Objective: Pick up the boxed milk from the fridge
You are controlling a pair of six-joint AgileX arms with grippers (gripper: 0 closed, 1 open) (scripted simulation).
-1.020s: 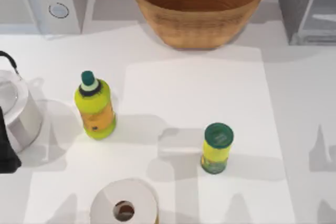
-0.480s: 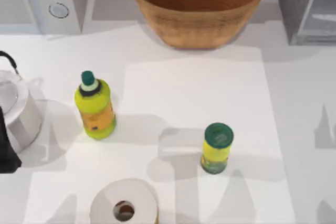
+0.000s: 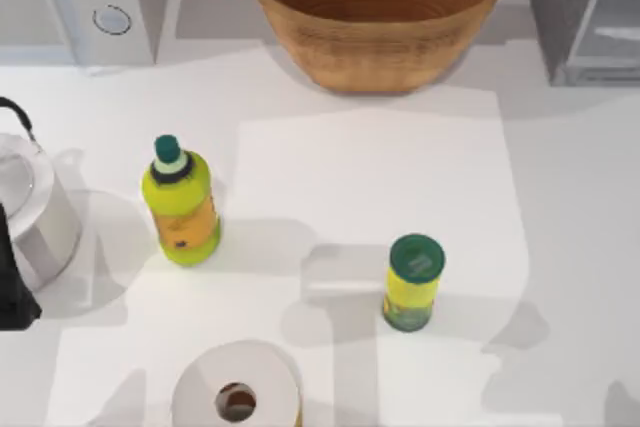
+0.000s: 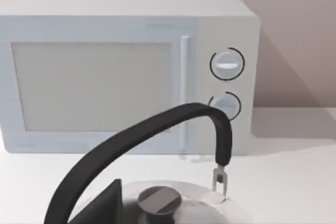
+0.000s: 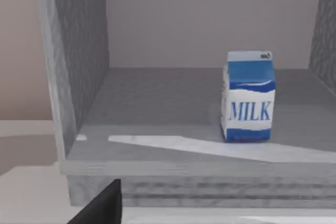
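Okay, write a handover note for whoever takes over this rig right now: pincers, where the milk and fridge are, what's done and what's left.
Left arm: parked at the table's left edge by the kettle; pincer state can't be told.
Right arm: its wrist camera faces the open fridge; pincer state can't be told.
Milk: standing upright on the fridge floor, untouched.
Fridge: back right corner of the table.
Done: right arm lined up facing the fridge.
Left: reach in, grip the milk, lift it out.

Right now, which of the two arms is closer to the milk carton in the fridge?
Right. Its wrist camera faces the open fridge, with the boxed milk standing upright on the shelf ahead. The left arm sits at the table's far left by the kettle, facing the microwave.
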